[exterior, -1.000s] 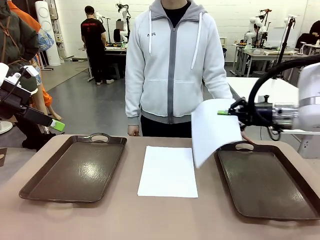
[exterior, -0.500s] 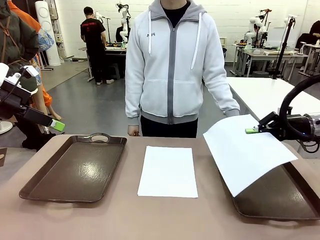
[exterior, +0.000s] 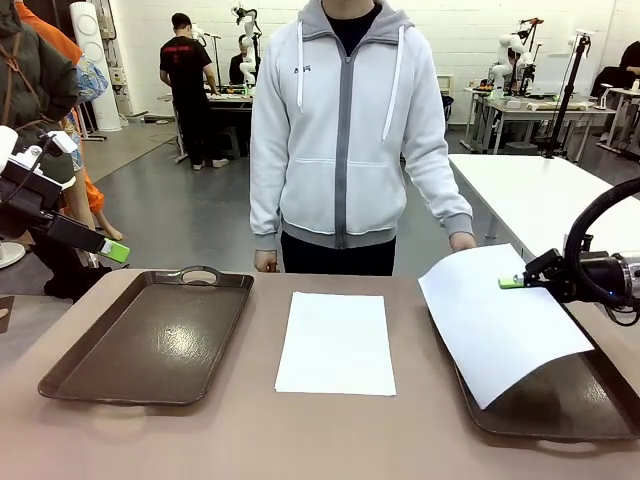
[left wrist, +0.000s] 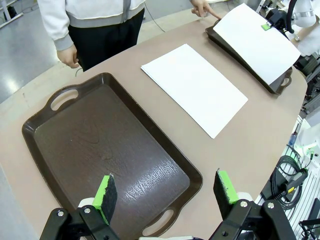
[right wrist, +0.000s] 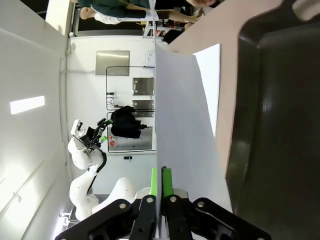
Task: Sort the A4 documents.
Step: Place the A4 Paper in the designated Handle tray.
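Note:
One white A4 sheet (exterior: 336, 342) lies flat on the table between the two trays, seen too as the flat sheet (left wrist: 195, 86) in the left wrist view. A second white sheet (exterior: 500, 318) hangs tilted over the right dark brown tray (exterior: 560, 400), pinched at its far right edge by my right gripper (exterior: 512, 282). In the right wrist view the held sheet (right wrist: 182, 130) runs edge-on between the shut green pads (right wrist: 160, 181). My left gripper (left wrist: 165, 190) stands open above the left tray (left wrist: 70, 145), and shows as the left gripper (exterior: 112, 250) at the picture's left edge.
A person in a grey hoodie (exterior: 345, 130) stands at the table's far side, one hand (exterior: 462, 241) near the right tray's far end. The left tray (exterior: 150, 335) holds nothing. White tables and other people are farther back.
My right gripper has swung the held sheet right and down, from upright beside the right tray to lying tilted low over it. The left arm has not moved.

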`<state>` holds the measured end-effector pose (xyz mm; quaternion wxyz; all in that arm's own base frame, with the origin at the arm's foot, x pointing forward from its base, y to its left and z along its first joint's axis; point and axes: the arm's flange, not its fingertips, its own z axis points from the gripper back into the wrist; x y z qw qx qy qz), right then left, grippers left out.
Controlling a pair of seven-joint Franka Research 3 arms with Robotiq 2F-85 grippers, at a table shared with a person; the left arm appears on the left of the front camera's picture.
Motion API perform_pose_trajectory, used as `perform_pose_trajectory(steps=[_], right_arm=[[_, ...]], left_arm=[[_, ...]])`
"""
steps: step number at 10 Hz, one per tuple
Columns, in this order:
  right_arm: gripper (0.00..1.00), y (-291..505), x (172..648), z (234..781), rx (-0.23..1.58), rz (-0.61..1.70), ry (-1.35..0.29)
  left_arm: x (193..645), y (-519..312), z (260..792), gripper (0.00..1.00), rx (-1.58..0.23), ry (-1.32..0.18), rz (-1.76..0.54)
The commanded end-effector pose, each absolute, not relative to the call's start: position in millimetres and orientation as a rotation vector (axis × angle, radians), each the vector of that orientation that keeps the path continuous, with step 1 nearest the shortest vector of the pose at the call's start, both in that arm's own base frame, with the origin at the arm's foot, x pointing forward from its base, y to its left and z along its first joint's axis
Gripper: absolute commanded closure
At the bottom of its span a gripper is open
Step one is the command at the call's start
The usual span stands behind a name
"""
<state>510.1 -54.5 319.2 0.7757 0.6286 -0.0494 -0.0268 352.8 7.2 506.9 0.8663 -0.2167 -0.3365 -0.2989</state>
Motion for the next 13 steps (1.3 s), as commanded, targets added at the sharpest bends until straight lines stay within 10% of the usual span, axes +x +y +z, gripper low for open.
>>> perform_pose_trajectory(steps=[1,13], right_arm=[[0.99,-62.6,520.5,310.5,1.348,-0.060,-0.131],[0.99,-100.9,518.4,275.7,0.992,-0.132,-0.116]], left_arm=[[354.7,8.4,504.9,0.00,-0.470,-0.714,-0.634],[354.7,8.4,504.9,0.00,-0.470,-0.714,-0.634]])
